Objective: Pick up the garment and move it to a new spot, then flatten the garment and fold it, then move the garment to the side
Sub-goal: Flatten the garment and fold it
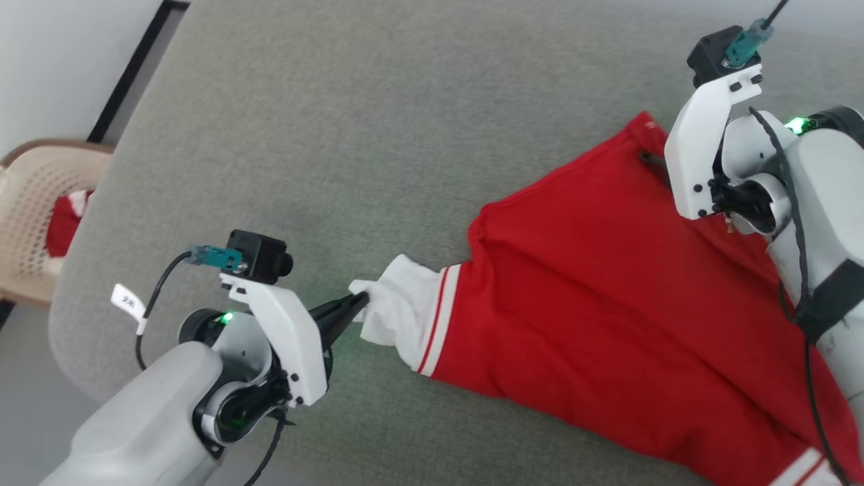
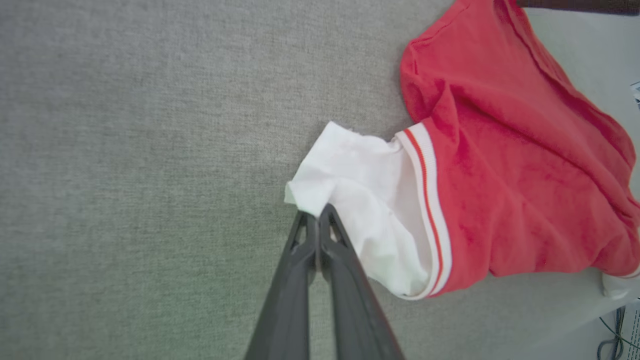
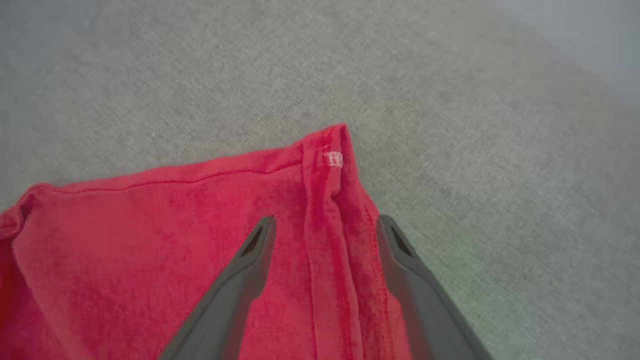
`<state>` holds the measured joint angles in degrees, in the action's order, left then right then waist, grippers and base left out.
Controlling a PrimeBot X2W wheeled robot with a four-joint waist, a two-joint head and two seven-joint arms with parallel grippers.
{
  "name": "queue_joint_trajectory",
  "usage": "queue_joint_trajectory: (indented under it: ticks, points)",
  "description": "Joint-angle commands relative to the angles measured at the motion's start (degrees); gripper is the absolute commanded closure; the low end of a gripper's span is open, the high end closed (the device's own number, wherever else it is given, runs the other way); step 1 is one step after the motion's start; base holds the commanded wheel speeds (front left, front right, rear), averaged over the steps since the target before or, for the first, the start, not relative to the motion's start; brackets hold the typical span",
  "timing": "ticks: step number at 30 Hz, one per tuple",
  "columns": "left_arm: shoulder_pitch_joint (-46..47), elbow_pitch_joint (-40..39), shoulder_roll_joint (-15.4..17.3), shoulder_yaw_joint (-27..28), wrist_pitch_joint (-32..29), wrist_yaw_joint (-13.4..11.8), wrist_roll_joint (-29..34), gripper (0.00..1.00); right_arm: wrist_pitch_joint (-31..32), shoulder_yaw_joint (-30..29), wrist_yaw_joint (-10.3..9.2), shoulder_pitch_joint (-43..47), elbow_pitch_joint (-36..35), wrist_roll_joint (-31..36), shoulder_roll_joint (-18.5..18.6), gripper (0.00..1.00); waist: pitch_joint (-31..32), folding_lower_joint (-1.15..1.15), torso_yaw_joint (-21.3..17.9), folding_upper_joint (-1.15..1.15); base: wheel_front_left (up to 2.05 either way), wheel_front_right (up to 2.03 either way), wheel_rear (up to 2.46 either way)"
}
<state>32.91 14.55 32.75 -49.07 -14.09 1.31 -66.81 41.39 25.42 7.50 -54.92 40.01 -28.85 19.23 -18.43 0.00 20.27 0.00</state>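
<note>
The garment (image 1: pixel 594 283), a red T-shirt, lies on the grey cloth surface (image 1: pixel 378 121) at the right. Its white sleeve (image 1: pixel 401 307), edged with a white band and a thin red stripe, stretches left. My left gripper (image 1: pixel 358 302) is shut on that sleeve's tip; the left wrist view shows the closed fingers (image 2: pixel 316 214) pinching the sleeve's corner (image 2: pixel 305 192). My right gripper (image 3: pixel 325 225) stands open over the garment's far red corner (image 3: pixel 330 150), one finger on either side of a raised fold. In the head view the right wrist (image 1: pixel 702 155) hides most of those fingers.
A beige plastic basket (image 1: pixel 30 202) stands beyond the surface's left edge with something red and white (image 1: pixel 64 226) in it. The grey surface's rounded edge runs down the left side. A white wall with a dark strip (image 1: pixel 131 71) lies at the upper left.
</note>
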Motion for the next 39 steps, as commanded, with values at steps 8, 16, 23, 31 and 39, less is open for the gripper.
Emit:
queue_joint_trajectory:
  ticks: [8, 16, 23, 31, 39]
  points:
    - [2.6, 3.7, -2.6, -0.6, 0.7, 2.4, 0.7, 1.0, 12.1, 11.6, 0.0, -2.2, 9.8, -6.8, 0.6, 0.11, -2.6, 0.0, 2.8, 0.0, 0.0, 0.0, 0.0]
    - [5.0, 6.8, -2.8, -0.5, -0.2, 3.7, 0.2, 1.0, 11.4, 16.2, -0.1, -5.3, 10.1, -11.2, 3.5, 1.0, -2.4, 0.0, 2.3, 0.0, 0.0, 0.0, 0.0]
    - [9.4, 7.3, 0.5, 1.1, -2.6, 3.3, 0.3, 1.0, 4.4, 16.8, -0.04, -10.1, 6.0, -14.9, 5.4, 1.0, -1.2, 0.0, -0.6, 0.0, 0.0, 0.0, 0.0]
    - [18.1, 5.2, 7.6, 3.0, -9.7, 1.1, 2.0, 1.0, -0.4, 17.4, -0.03, -12.4, 0.5, -17.8, 9.5, 1.0, 1.5, 0.0, -5.3, 0.0, 0.0, 0.0, 0.0]
    - [27.1, 4.7, 10.9, 4.0, -16.9, -0.4, 3.4, 1.0, -2.7, 16.2, -0.03, -12.6, -5.3, -19.6, 11.8, 1.0, 5.0, 0.0, -9.2, 0.0, 0.0, 0.0, 0.0]
